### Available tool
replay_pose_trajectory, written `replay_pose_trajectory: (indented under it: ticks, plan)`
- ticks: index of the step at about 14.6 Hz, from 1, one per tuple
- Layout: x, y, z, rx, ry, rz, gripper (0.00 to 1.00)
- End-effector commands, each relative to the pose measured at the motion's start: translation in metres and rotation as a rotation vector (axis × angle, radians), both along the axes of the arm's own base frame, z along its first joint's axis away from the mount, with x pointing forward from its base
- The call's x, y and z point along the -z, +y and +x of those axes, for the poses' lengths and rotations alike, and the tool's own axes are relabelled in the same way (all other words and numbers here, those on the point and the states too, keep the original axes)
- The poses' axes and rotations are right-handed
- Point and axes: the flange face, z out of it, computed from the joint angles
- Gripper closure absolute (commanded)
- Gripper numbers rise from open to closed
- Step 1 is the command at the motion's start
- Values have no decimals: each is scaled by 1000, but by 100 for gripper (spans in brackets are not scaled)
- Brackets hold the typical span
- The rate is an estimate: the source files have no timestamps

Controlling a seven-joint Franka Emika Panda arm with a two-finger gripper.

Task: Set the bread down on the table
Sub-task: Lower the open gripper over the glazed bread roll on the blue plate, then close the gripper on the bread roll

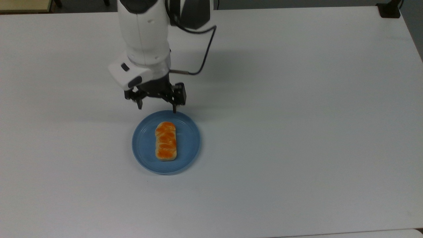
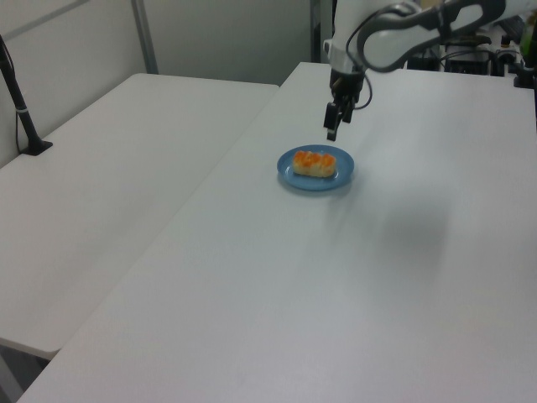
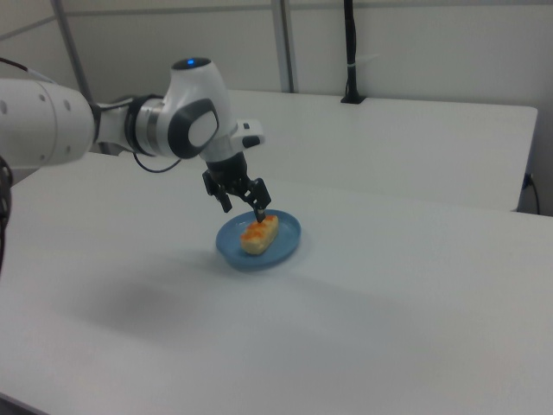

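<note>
The bread (image 1: 166, 141) (image 2: 315, 163) (image 3: 259, 234), a small loaf with a glossy orange-brown top, lies lengthwise on a round blue plate (image 1: 190, 145) (image 2: 344, 176) (image 3: 289, 238) on the white table (image 1: 297, 115). My gripper (image 1: 157, 109) (image 2: 332, 132) (image 3: 243, 207) hangs open above the plate's far rim in the top view, its fingers spread wide and empty. It stands clear of the bread, just beyond the loaf's upper end in the top view.
A second white table (image 2: 126, 168) adjoins at the left view's left, with a black post (image 2: 21, 109) clamped on it. A black clamp (image 1: 390, 10) sits at the top view's upper right corner. The arm's cable (image 1: 206, 49) trails over the table.
</note>
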Motion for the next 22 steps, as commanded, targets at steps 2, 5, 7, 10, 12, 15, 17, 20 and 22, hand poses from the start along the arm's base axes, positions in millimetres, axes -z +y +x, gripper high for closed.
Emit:
replay_pose_trajectory:
  ticks: [2, 5, 7, 10, 12, 15, 17, 20, 22]
  plan:
    - [34, 18, 21, 67, -57, 3, 0]
    - [53, 28, 26, 49, -35, 1, 0]
    - [61, 29, 26, 35, -25, -16, 0]
    - [78, 39, 27, 11, -14, -24, 7]
    - [81, 39, 27, -1, -13, -68, 42]
    - [80, 39, 27, 4, -15, -77, 100]
    - [77, 39, 27, 1, -16, -76, 100]
    - [38, 32, 23, 7, -56, -75, 100]
    - [7, 27, 9, -10, -37, -83, 100]
